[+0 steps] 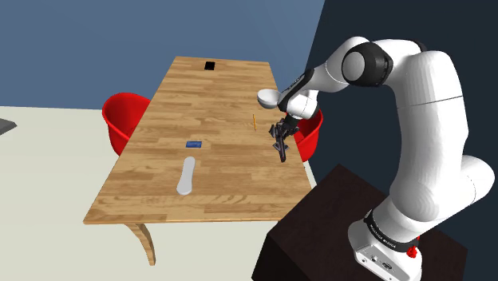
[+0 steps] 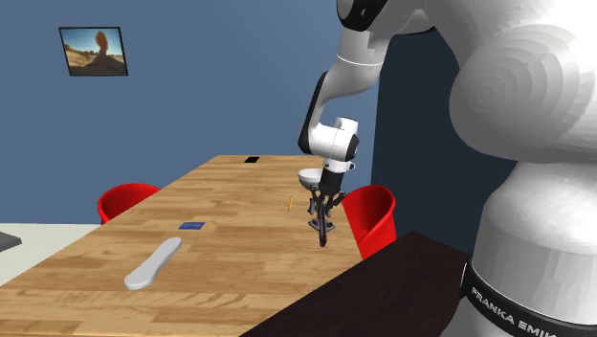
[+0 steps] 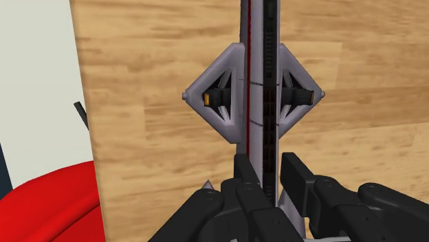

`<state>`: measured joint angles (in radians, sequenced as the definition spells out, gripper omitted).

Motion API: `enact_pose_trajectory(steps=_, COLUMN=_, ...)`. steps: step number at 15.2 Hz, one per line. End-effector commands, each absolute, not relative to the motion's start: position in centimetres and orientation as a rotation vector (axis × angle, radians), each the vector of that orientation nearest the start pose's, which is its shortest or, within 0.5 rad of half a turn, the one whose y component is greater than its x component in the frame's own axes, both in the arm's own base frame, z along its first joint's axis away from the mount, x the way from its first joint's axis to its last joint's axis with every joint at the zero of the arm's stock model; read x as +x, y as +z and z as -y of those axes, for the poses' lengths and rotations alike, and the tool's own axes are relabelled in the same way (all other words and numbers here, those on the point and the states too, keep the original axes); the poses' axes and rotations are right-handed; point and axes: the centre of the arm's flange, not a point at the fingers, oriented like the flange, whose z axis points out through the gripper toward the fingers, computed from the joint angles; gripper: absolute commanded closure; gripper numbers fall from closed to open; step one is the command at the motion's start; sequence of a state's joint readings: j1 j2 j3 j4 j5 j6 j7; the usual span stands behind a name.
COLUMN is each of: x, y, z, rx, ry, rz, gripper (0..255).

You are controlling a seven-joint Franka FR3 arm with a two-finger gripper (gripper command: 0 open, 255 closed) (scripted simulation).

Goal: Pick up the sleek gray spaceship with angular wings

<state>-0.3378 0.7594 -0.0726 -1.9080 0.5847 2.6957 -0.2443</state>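
The grey spaceship [image 3: 258, 103] is a long narrow hull with a red stripe and two angular wings that carry dark pods. My gripper [image 3: 270, 180] is shut on the hull's near end, with a black finger on each side. In the shoulder view the gripper [image 1: 281, 128] is over the wooden table [image 1: 207, 104], near the edge closest to the stand. The spaceship [image 1: 280, 146] lies flat on the table under it. In the second exterior view the spaceship [image 2: 322, 228] lies level along the tabletop, its tip toward the camera.
On the table lie a long pale flat object [image 1: 186, 176], a small blue item [image 1: 192, 144], a thin orange stick [image 1: 253, 121] and a black item [image 1: 210, 65] at the far end. Red chairs [image 1: 124, 118] [image 1: 310, 134] stand on both sides. The dark stand [image 1: 335, 223] borders the table.
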Motion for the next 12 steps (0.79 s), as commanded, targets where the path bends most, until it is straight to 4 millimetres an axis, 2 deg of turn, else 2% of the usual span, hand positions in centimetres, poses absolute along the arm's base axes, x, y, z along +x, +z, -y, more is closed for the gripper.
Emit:
enact_pose_trajectory(steps=1, x=55.5, y=9.6, z=26.1, rx=-2.788, ry=-0.154, rz=-0.972, gripper=255)
enact_pose_trajectory(steps=5, x=55.5, y=9.6, z=26.0, rx=-2.788, ry=-0.154, rz=-0.972, gripper=255)
enact_pose_trajectory(steps=12, x=55.5, y=13.3, z=26.0, rx=-2.788, ry=-0.154, rz=-0.972, gripper=255)
